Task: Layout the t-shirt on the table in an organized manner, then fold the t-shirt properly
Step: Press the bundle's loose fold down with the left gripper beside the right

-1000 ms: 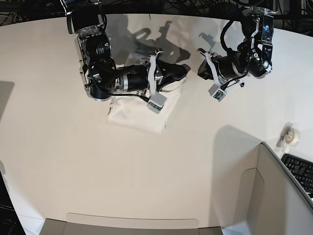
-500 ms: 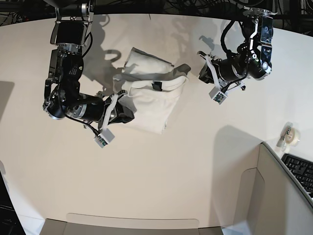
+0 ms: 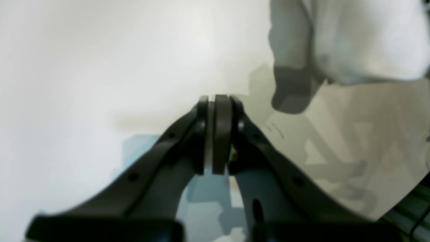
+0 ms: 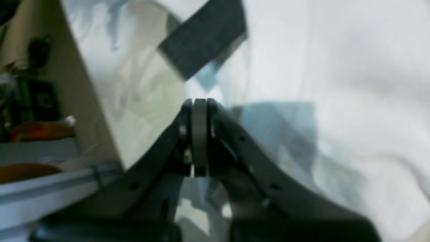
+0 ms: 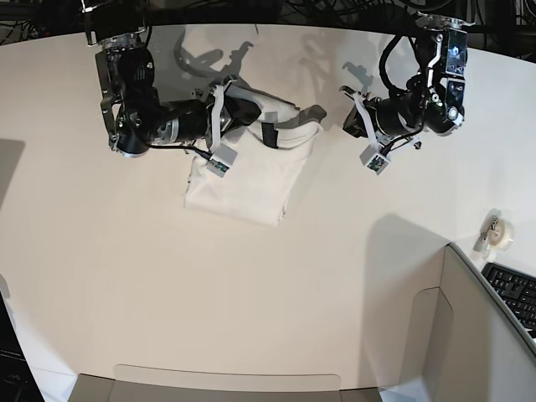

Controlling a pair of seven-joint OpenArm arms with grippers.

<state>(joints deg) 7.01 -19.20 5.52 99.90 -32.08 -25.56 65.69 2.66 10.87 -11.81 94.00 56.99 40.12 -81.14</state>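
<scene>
A: Where does the t-shirt (image 5: pixel 247 176) lie?

B: On the white worktop (image 5: pixel 251 293), toward the far side and left of centre in the base view. It is folded into a compact, roughly rectangular bundle, plain white side up, with a small dark label (image 5: pixel 268 134) showing near its far edge.

A: And the right gripper (image 4: pixel 198 102)?

B: Its arm reaches across the far left corner of the bundle. In its wrist view the jaws are pressed together with nothing between them, and white cloth (image 4: pixel 336 84) fills the frame just ahead and to the right of the tips. The dark label (image 4: pixel 205 37) sits just beyond them. Whether the tips touch the fabric I cannot tell; the picture is blurred.

A: The left gripper (image 3: pixel 216 99)?

B: It is off to the right of the shirt in the base view, apart from it, over bare worktop. Its jaws are drawn together with only a thin slit between the pads, and nothing is held. In its wrist view a rounded edge of the shirt (image 3: pixel 362 40) shows in the upper right corner, well clear of the tips.

A: Anything else on the worktop?

B: A roll of tape (image 5: pixel 500 233) near the right edge, beside a grey partition panel (image 5: pixel 477 335), with a keyboard (image 5: pixel 515 297) in front of it.
</scene>
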